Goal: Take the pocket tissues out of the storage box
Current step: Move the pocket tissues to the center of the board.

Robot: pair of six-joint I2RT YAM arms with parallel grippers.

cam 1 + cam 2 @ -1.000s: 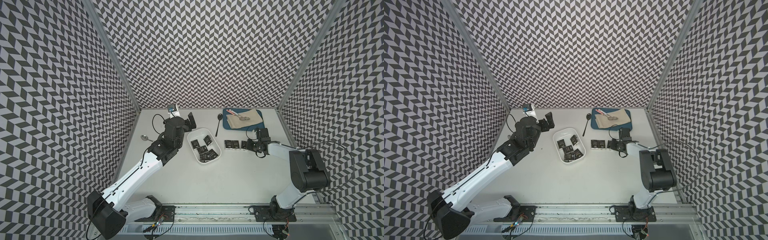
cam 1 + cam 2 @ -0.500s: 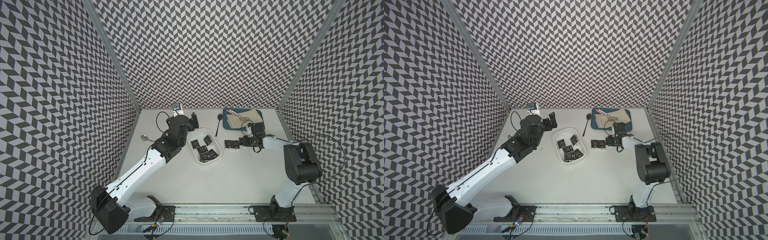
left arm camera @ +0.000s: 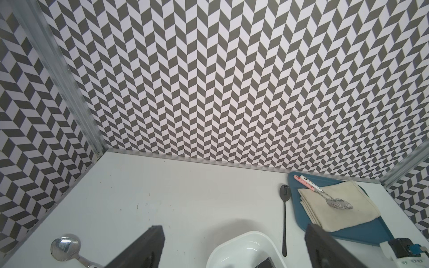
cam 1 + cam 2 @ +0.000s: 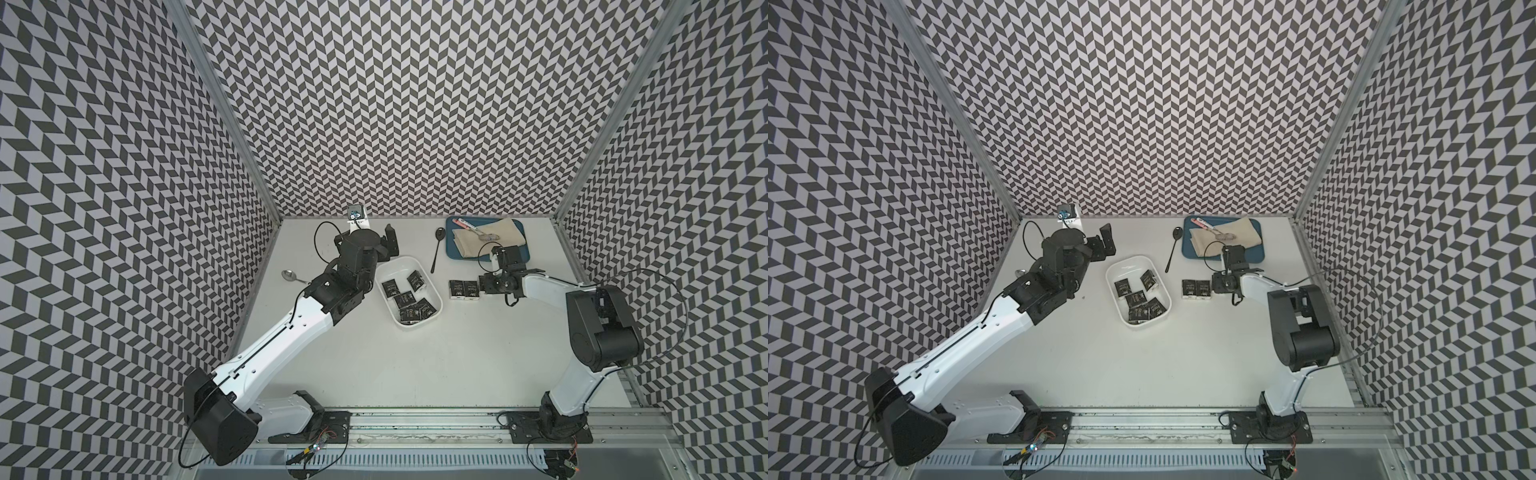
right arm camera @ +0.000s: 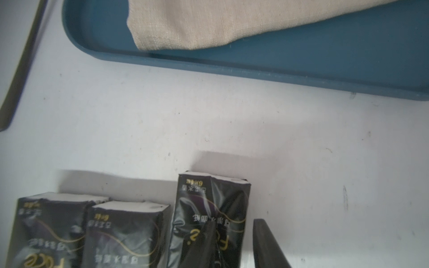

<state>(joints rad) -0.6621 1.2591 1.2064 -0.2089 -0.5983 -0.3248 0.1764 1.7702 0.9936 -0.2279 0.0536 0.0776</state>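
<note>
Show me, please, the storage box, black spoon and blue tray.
storage box (image 4: pixel 401 269): in a top view, bare floor at far end
black spoon (image 3: pixel 285 192): left wrist view, its bowl
blue tray (image 3: pixel 366 229): left wrist view, bare blue floor

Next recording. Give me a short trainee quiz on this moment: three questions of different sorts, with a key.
1. Count: in the right wrist view, how many pocket tissues lie on the table, outside the storage box?
2. True or false: the left gripper holds a packet.
3. What rests on the beige cloth in the blue tray?
A) a black spoon
B) a silver spoon
C) a tissue packet

Key: 1) three. 2) false: its jaws stand wide apart with nothing between them. 3) B.
</note>
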